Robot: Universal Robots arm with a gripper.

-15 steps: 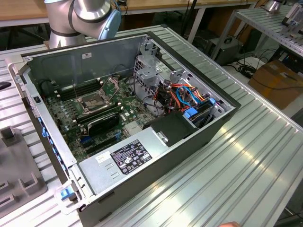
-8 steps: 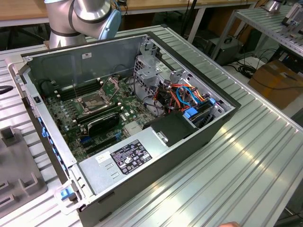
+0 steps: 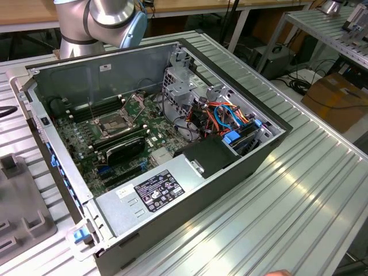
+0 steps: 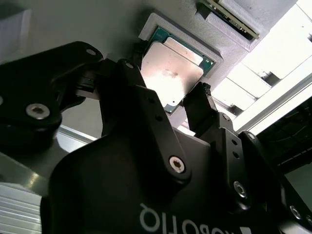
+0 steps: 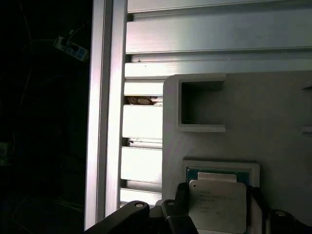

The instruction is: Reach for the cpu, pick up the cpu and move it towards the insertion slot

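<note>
While the end effector (image 4: pixel 165 79) straddles the cpu (image 4: pixel 173 68) inside its grey holder (image 4: pixel 190 36), we cannot tell whether it is clenched.

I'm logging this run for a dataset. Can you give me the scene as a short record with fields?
cpu: cpu, silvery face towards both wrist cameras, at a rimmed recess of the grey holder
gripper: gripper right at the cpu; hold on it unclear
insertion slot: insertion slot on the board inside the open computer case
progress: cpu is at the holder, not at the slot
</note>
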